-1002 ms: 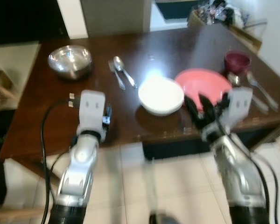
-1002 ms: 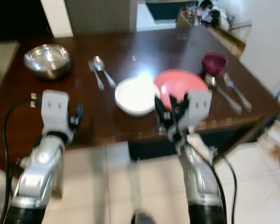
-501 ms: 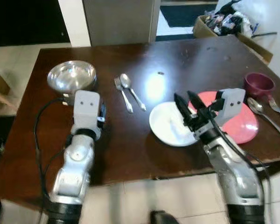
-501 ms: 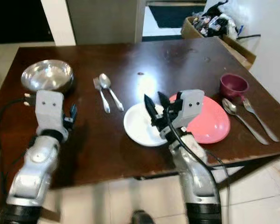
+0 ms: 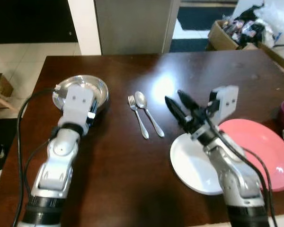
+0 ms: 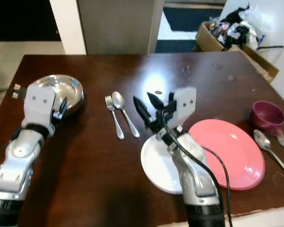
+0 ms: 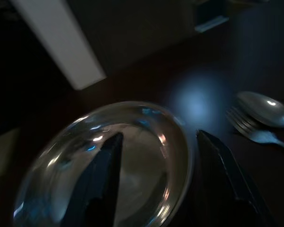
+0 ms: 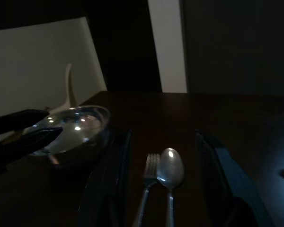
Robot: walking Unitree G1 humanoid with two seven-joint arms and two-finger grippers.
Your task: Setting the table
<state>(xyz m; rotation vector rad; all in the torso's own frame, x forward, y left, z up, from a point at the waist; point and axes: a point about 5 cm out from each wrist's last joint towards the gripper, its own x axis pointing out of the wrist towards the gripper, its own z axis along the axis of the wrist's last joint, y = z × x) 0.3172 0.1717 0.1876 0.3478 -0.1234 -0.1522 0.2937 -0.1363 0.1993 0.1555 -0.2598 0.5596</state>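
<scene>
Both grippers' jaws stand apart, empty. Right gripper (image 6: pixel 149 109) hovers just short of the fork (image 6: pixel 113 115) and spoon (image 6: pixel 124 112) at its ten o'clock; left gripper (image 7: pixel 156 165) frames the steel bowl (image 5: pixel 97 90). Best descend squarely over one utensil handle, clear of the white plate (image 6: pixel 154 165).

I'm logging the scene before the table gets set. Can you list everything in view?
table: 1, dark brown, under everything
metal bowl: 1, silver, table's left
fork: 1, silver, centre
spoon: 1, silver, right beside that fork
white plate: 1, white, touching the pink plate
pink plate: 1, pink, right
cup: 1, maroon, far right
second spoon: 1, silver, right edge
cardboard box: 1, brown, behind table
left gripper: open, over the bowl
right gripper: open, above white plate's edge
</scene>
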